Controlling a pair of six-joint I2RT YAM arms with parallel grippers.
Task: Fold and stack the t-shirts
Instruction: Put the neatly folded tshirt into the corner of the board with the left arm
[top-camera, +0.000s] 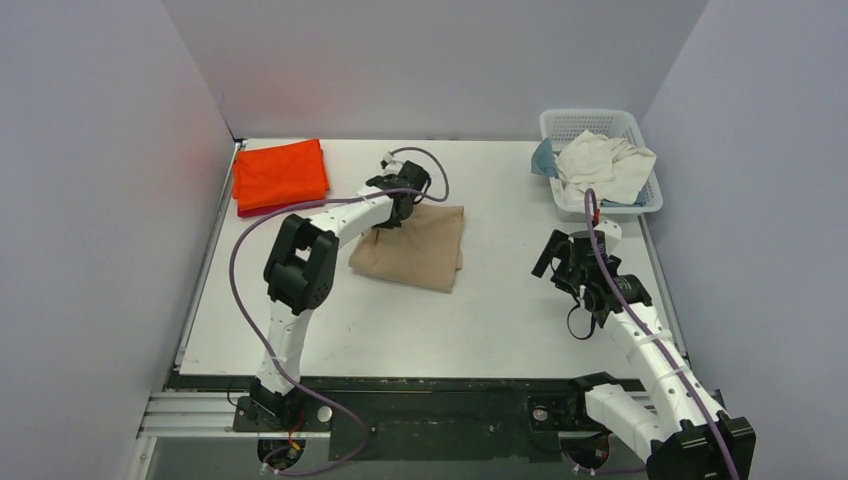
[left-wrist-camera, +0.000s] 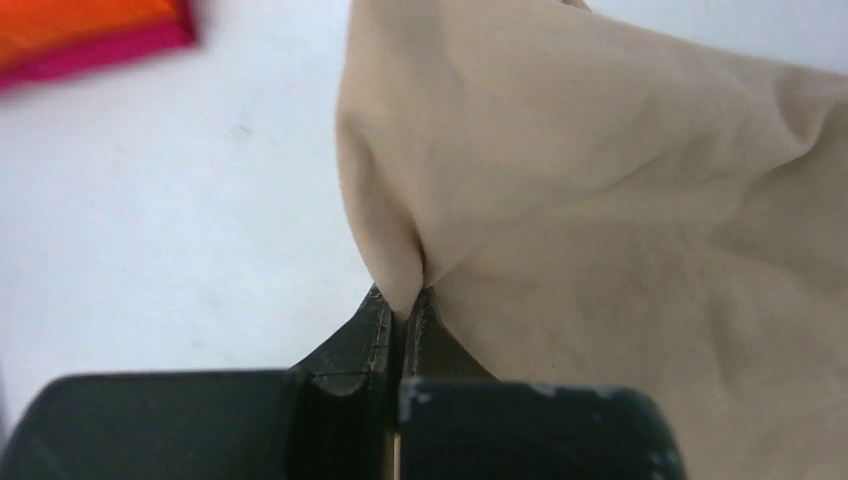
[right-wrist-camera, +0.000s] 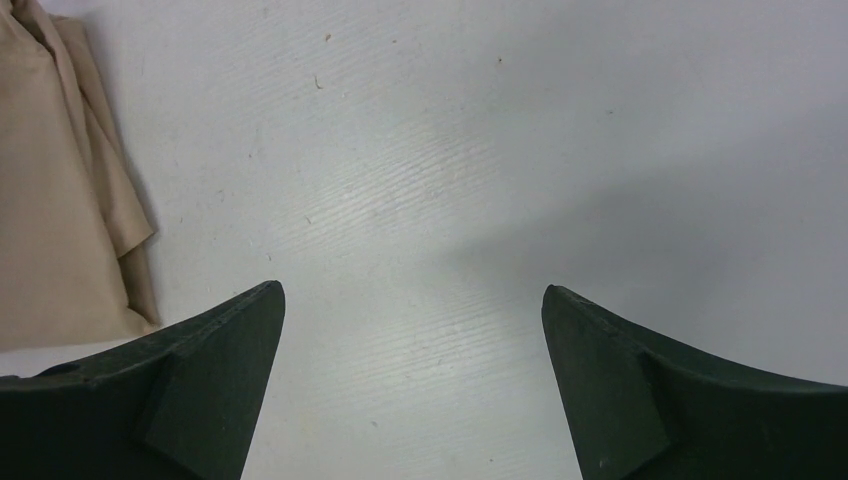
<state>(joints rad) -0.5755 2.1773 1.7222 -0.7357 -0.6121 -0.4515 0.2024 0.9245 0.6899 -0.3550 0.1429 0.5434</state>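
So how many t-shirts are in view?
5: tan tee mid-table, held by left gripper; orange on dark red, far left; cream-white and blue in the basket, which may hide more.

The folded tan-beige cloth t-shirt lies centre on the flat white counter; the folded bright orange cloth t-shirt sits behind-left (atop a dark red one); the white plastic lattice basket, behind-right, holds a crumpled cream-white cloth t-shirt

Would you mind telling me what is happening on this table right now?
The left gripper is shut on an edge of the tan t-shirt, which lies folded mid-table. The right gripper is open and empty over the table. An orange t-shirt sits folded on a dark red one at the far left corner; a white t-shirt and a blue one lie crumpled in the basket.
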